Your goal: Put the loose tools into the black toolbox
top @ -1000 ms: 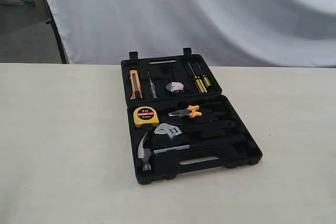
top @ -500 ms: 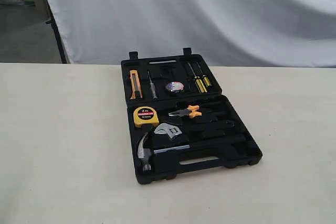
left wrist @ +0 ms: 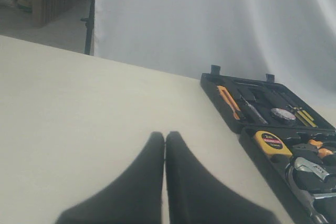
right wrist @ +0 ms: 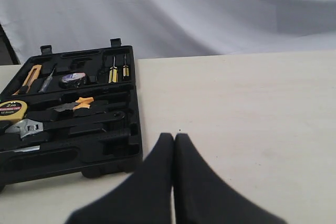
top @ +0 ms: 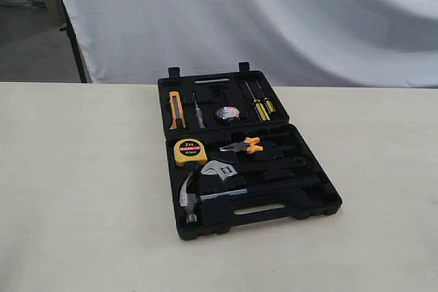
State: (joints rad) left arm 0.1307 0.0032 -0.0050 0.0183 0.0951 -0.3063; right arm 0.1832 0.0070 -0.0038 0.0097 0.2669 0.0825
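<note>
Black jaws pinched together, empty, on both my left gripper (left wrist: 165,141) and right gripper (right wrist: 174,141). Mid-frame in the exterior view, the black toolbox (top: 301,211) holds the hammer (top: 188,200) nearest, head-heavy I reckon, best taken by its handle near the head; then the slick wrench (top: 219,170); farthest, the light tape roll (top: 228,113).

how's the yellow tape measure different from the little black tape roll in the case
Colour: the yellow squarish tape measure has a bright yellow casing; the small round black tape roll is dark with a purple-white label.
Size: the tape measure looks bigger than the tape roll.
Place: the tape measure lies in the half of the open black plastic toolbox nearer the exterior camera, the tape roll in the farther half.
Both sit inside the toolbox.
</note>
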